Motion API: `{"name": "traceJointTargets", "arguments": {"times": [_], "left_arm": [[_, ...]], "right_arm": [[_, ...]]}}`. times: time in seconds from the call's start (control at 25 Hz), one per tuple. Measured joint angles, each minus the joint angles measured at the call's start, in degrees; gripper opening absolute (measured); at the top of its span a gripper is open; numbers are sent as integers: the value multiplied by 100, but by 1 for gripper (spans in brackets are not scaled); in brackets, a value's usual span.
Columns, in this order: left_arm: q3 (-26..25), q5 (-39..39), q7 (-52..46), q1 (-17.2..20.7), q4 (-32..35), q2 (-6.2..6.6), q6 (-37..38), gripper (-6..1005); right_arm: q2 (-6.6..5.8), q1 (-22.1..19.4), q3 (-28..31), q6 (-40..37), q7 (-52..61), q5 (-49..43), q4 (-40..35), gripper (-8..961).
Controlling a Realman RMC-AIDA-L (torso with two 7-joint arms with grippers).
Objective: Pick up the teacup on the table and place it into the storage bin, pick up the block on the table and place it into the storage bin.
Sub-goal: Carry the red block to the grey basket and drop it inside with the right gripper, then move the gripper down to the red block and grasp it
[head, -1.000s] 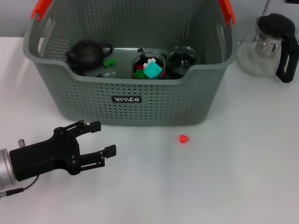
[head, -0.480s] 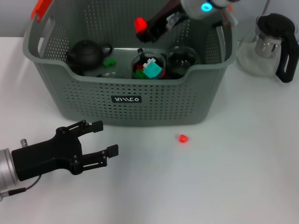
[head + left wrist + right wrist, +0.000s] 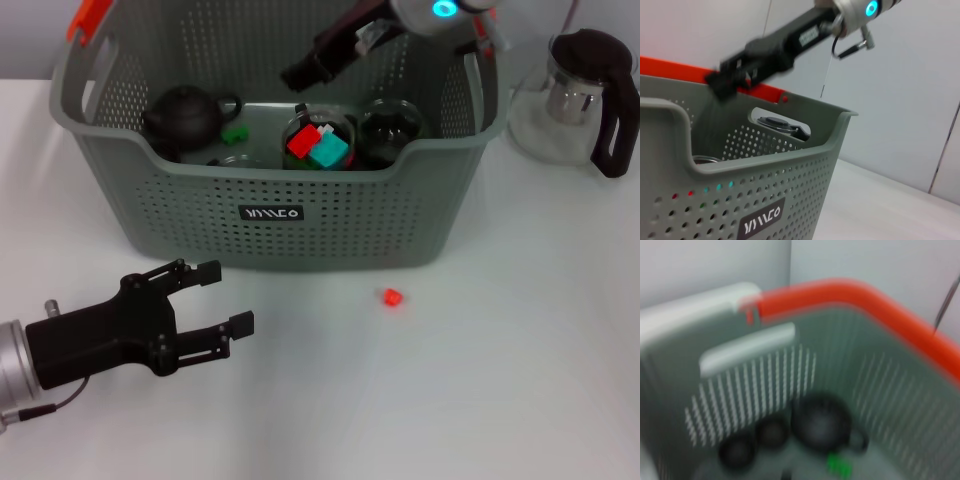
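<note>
The grey storage bin (image 3: pixel 300 215) stands at the back of the white table. Inside it a glass teacup (image 3: pixel 345 127) holds a red block (image 3: pixel 303 140) and a teal block (image 3: pixel 329 150). My right gripper (image 3: pixel 299 73) hangs above the bin's middle, open and with nothing in it; the left wrist view shows it as a dark gripper (image 3: pixel 726 82) over the bin (image 3: pixel 765 200). A small red block (image 3: pixel 392 297) lies on the table in front of the bin. My left gripper (image 3: pixel 222 296) rests open near the front left, well left of that block.
In the bin are also a black teapot (image 3: pixel 185 112), a green piece (image 3: pixel 236 131) and a second dark glass cup (image 3: pixel 392 128). A glass kettle with a black handle (image 3: pixel 585 95) stands right of the bin. The right wrist view looks down past the orange handle (image 3: pixel 850 292) into the bin.
The right gripper held a red block above the bin half a second ago; that block now lies in the teacup beside the teal one. The left arm has barely moved.
</note>
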Motion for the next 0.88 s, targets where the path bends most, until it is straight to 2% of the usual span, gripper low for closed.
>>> {"name": "traceJointTargets", "arguments": {"times": [0.12, 0.16, 0.2, 0.28, 0.36, 0.44, 0.56, 0.68, 0.76, 0.88], "left_arm": [[-7, -2, 0, -3, 1, 2, -1, 828], [-8, -2, 0, -8, 1, 2, 1, 827], [-6, -3, 0, -13, 0, 1, 2, 827], [-8, -5, 0, -21, 0, 1, 0, 827], [-10, -7, 0, -25, 1, 2, -12, 827], [-10, -8, 0, -27, 8, 2, -44, 826], [-10, -9, 0, -35, 20, 7, -76, 826], [-10, -9, 0, -48, 24, 16, -93, 826], [-10, -9, 0, -54, 28, 19, -97, 825], [-9, -9, 0, -56, 31, 19, -98, 825]], "right_arm": [[6, -723, 101, -149, -233, 676, -1088, 629], [0, -1501, 102, -284, -838, 1746, -1936, 669], [0, -1501, 102, -284, -838, 1746, -1936, 710], [-31, -2233, 129, -626, -1633, 3013, -2376, 791], [-93, -2838, 251, -1351, -2477, 4112, -2502, 807], [-173, -3273, 426, -2231, -2949, 4715, -2514, 824], [-317, -3616, 716, -3482, -3034, 4771, -2536, 832], [-442, -3734, 996, -4473, -2709, 4018, -2765, 832], [-483, -3715, 1141, -4926, -2258, 3313, -3072, 832], [-476, -3508, 1144, -5276, -1805, 2423, -3548, 832]]}}
